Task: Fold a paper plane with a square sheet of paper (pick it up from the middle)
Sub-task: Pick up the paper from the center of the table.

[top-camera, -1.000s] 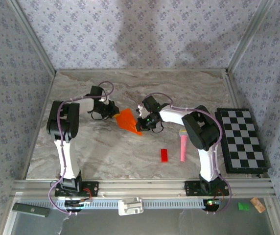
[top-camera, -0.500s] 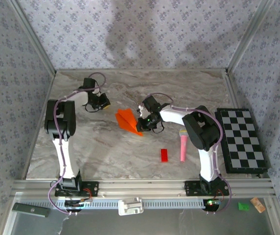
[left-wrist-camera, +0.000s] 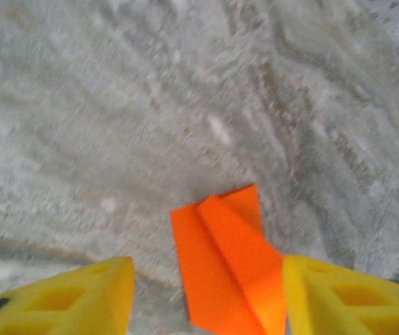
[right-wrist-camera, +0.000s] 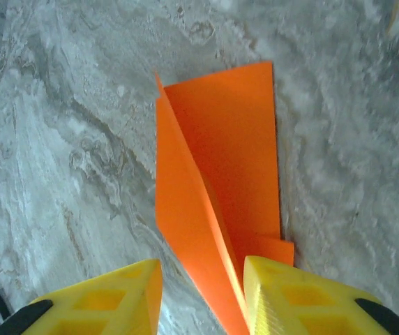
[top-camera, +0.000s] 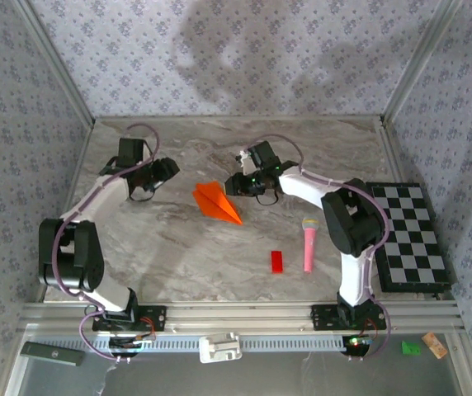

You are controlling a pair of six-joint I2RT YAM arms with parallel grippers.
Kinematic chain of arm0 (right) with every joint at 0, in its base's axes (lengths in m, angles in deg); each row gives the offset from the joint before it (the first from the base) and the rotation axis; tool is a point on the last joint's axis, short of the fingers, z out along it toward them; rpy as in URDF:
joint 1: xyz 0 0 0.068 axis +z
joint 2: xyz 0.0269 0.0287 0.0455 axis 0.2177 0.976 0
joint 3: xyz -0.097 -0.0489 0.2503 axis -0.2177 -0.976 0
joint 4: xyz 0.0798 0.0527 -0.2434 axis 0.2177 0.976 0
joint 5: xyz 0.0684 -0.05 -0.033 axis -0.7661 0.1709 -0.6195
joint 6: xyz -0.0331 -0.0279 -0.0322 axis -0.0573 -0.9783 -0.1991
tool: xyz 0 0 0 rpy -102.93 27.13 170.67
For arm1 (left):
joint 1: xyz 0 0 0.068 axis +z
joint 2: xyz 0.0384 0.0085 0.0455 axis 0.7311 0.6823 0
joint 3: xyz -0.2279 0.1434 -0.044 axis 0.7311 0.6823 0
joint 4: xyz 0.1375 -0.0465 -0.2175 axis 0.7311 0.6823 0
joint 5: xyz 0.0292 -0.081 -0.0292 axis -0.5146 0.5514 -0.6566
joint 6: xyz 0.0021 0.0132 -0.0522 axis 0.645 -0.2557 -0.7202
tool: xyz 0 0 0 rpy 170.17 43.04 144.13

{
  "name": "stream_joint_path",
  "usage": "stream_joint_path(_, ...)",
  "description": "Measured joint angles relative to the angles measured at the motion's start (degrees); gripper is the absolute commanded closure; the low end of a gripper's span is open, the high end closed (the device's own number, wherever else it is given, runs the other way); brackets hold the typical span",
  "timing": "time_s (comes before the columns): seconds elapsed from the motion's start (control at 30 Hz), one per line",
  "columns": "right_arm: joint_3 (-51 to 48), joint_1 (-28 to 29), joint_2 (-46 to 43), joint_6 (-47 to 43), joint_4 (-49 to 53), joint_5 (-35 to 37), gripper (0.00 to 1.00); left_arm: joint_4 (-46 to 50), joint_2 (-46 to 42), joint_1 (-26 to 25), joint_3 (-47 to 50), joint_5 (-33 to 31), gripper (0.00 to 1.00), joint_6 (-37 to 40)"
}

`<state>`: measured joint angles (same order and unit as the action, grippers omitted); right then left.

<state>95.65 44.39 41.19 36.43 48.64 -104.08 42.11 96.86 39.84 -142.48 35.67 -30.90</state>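
Note:
The square sheet of paper is folded into a narrow orange paper plane (top-camera: 217,203) with a centre crease, lying on the marble table (top-camera: 178,247) with its nose toward the near right. My left gripper (top-camera: 165,172) stands open a short way left of it; in the left wrist view the plane (left-wrist-camera: 227,272) lies on the table between and beyond the yellow fingers (left-wrist-camera: 81,296). My right gripper (top-camera: 234,185) is open just right of the plane's tail. From the right wrist, the plane (right-wrist-camera: 220,160) runs down between the fingertips (right-wrist-camera: 290,293), close to the right one.
A small red block (top-camera: 276,261) and a pink toy microphone (top-camera: 309,244) lie near the right arm. A checkerboard (top-camera: 408,237) sits at the table's right edge. Patterned walls close in the back and both sides.
Both grippers have opened and let go of the plane, which now lies flat on the table. The left arm drew back to the left; the right gripper moved slightly away toward the back.

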Motion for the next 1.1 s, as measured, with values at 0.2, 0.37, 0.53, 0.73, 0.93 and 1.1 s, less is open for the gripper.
stream_joint_path(0.2, 6.58, 0.63, 5.92, -4.0, 2.47, -0.59, 0.61, -2.23, -4.04, 0.02, 8.96, 0.04, 0.14, -2.75)
stream_joint_path(0.37, 9.46, 1.33, 9.42, -6.95, 4.48, -0.57, 0.62, -5.25, -6.62, 0.02, 11.65, 0.44, 0.07, -3.34)
stream_joint_path(0.53, 10.25, 1.4, 11.28, -9.18, 4.85, -1.92, 0.69, -7.63, -7.15, 0.02, 12.39, 1.29, 0.05, -3.37)
stream_joint_path(0.73, 11.32, 1.6, 12.41, -11.28, 5.9, -4.13, 0.88, -9.53, -7.13, 0.02, 13.25, 3.54, 0.03, -3.56)
stream_joint_path(0.93, 11.69, 1.46, 12.41, -10.25, 4.52, -7.91, 0.98, -12.85, -7.15, 0.02, 14.6, 7.52, 0.03, -3.87)
stream_joint_path(1.1, 10.62, 0.61, 11.39, -5.95, -0.33, -11.45, 0.98, -18.67, -7.15, -0.13, 16.41, 12.85, 0.04, -6.99)
